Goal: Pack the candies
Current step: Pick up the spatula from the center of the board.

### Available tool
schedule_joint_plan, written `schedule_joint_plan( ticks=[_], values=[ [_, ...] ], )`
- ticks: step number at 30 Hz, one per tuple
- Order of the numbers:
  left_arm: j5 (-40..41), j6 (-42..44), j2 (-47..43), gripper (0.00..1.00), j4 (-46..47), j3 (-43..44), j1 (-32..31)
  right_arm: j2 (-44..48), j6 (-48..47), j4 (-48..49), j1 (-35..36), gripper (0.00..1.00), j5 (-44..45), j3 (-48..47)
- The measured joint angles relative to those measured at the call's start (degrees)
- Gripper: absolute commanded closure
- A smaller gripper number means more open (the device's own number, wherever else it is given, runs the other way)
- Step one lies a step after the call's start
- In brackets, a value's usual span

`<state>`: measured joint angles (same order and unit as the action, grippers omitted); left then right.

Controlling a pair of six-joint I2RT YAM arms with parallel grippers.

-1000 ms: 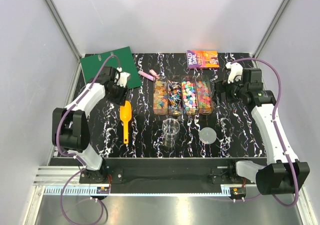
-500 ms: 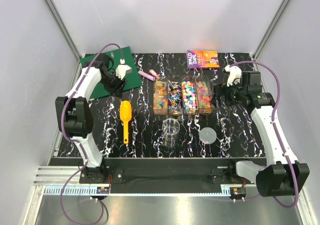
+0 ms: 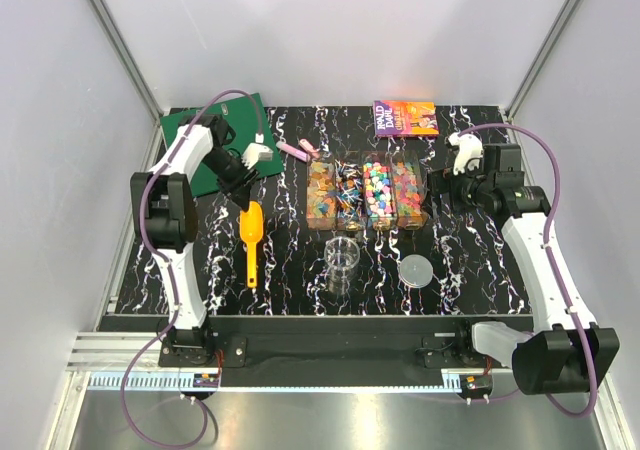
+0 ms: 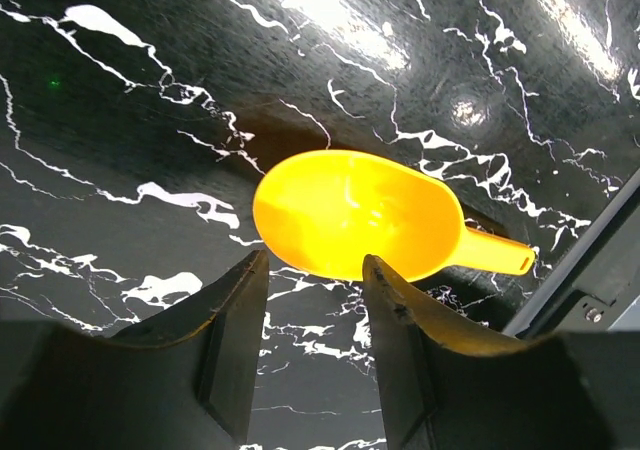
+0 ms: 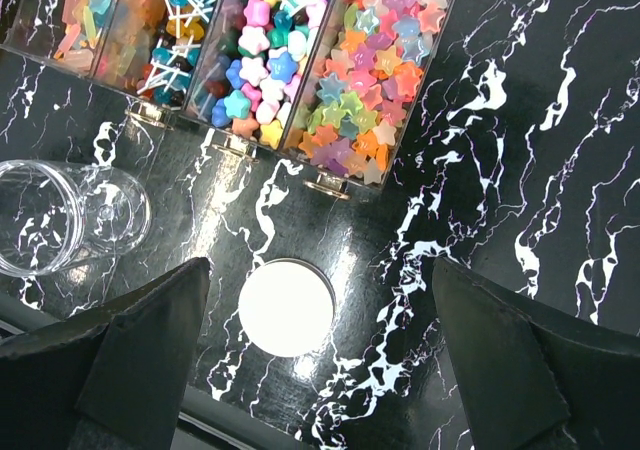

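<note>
The candies (image 3: pixel 365 190) fill a clear four-compartment box mid-table; in the right wrist view the candies (image 5: pixel 350 90) are star-shaped and multicoloured. A yellow scoop (image 3: pixel 251 238) lies left of the box, bowl toward the back. My left gripper (image 3: pixel 243 196) hangs just behind that bowl. In the left wrist view the scoop (image 4: pixel 360 215) lies just past the fingertips, and the left gripper (image 4: pixel 315 275) is partly open with nothing in it. My right gripper (image 3: pixel 441 184) hovers by the box's right end. In its own view the right gripper (image 5: pixel 320 270) is wide open and empty.
A clear cup (image 3: pixel 342 260) stands in front of the box, with a white round lid (image 3: pixel 416 270) to its right. At the back lie a green folder (image 3: pixel 215 130), a pink highlighter (image 3: pixel 298 150) and a colourful book (image 3: pixel 405 118).
My left arm has swung its elbow back, and its gripper has turned almost on the spot by the scoop's bowl. The right arm has barely shifted.
</note>
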<state>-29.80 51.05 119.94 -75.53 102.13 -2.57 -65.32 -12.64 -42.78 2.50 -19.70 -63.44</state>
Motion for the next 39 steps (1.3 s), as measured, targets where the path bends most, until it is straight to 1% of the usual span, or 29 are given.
schedule_joint_plan(
  ticks=[4, 8, 10, 11, 15, 18, 19, 20, 26, 31, 34, 37, 39],
  values=[
    [-0.04, 0.48, 0.46, 0.53, -0.81, 0.15, 0.0, -0.42, -0.15, -0.37, 0.0, 0.0, -0.13, 0.0],
    [-0.44, 1.4, 3.1, 0.54, -1.46, 2.19, 0.0, -0.57, -0.31, -0.37, 0.0, 0.0, -0.42, -0.02],
    [-0.46, 1.68, 4.94, 0.62, -1.31, 3.5, 0.02, -0.63, -0.46, -0.37, 0.0, 0.01, -0.48, -0.02],
    [-0.44, 1.77, 5.88, 0.64, -1.18, 4.0, 0.02, -0.7, -0.5, -0.37, 0.0, 0.0, -0.5, -0.02],
    [-0.44, 2.14, 8.33, 0.64, -1.18, 5.25, 0.02, -1.01, -0.66, -0.39, 0.0, 0.0, -0.52, -0.02],
    [-0.44, 2.16, 8.92, 0.82, -1.27, 6.21, 0.04, -1.11, -0.7, -0.39, 0.0, 0.0, -0.5, -0.02],
    [-0.46, 2.25, 8.92, 0.96, -1.27, 6.38, 0.07, -1.14, -0.7, -0.39, 0.0, 0.0, -0.52, -0.02],
    [-0.52, 2.4, 8.92, 1.0, -1.33, 6.69, 0.09, -1.14, -0.7, -0.39, 0.0, 0.0, -0.52, -0.02],
    [-2.78, 1.25, 8.92, 1.0, -4.68, 9.05, 0.33, -1.14, -0.72, -0.39, 0.0, 0.0, -0.94, -0.02],
    [-5.57, -3.19, 8.76, 1.0, -4.96, 14.99, 1.05, -2.36, -1.01, -0.02, 0.02, 0.0, -2.34, -1.88],
    [-6.86, -9.25, 8.68, 1.0, -4.5, 20.83, 1.18, -4.17, -1.25, 3.87, 0.2, 0.0, -2.21, -4.22],
    [-8.85, -18.6, 8.68, 1.0, -3.04, 28.28, 1.29, -5.53, -2.82, 9.73, 2.12, 0.0, -0.02, -5.53],
    [-10.99, -25.94, 8.22, 1.0, -0.28, 31.63, 1.33, -6.45, -5.18, 14.34, 4.48, 0.0, 1.53, -6.16]
  ],
)
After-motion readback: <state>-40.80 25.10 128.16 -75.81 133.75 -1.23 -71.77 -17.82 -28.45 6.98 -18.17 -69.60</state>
